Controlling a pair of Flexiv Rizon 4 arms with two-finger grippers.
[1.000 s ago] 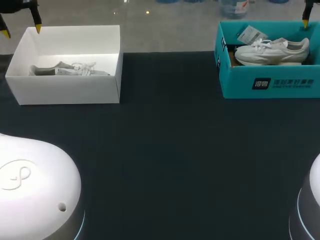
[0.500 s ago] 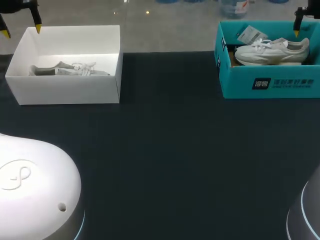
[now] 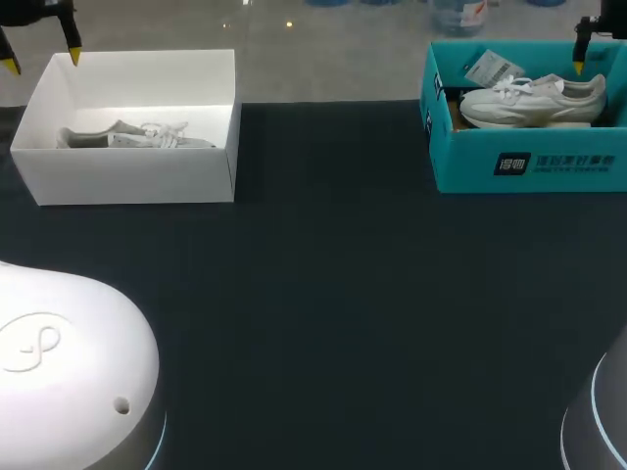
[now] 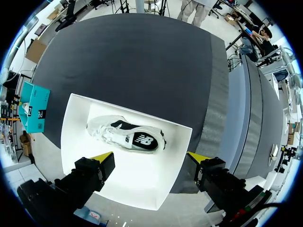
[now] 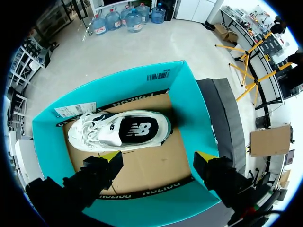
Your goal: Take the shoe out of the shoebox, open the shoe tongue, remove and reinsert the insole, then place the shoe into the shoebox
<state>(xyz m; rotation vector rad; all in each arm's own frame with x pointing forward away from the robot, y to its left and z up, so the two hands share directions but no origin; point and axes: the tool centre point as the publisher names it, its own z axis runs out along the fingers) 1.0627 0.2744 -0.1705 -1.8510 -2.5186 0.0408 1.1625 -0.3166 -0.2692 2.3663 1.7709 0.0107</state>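
A white shoe [image 3: 529,98] with a dark insole sits upright in the teal shoebox [image 3: 529,162] at the back right. My right gripper [image 5: 157,157] hangs open above that box, with the shoe [image 5: 118,130] just ahead of its fingers and nothing between them. In the head view only one right fingertip [image 3: 578,67] shows, over the shoe's heel. A second white shoe [image 3: 132,135] lies in the white box [image 3: 127,176] at the back left. My left gripper [image 3: 41,59] is open and empty above the far side of this box, apart from the shoe [image 4: 127,136].
A paper tag [image 3: 487,67] lies in the teal box beside the shoe's toe. Both boxes stand at the table's far edge. The dark table top [image 3: 333,294] stretches between them and my arm bases [image 3: 69,362] at the near corners.
My right gripper has shifted left and down over the teal box's far right corner, mostly in the first half second. The left arm and both shoes have kept still.
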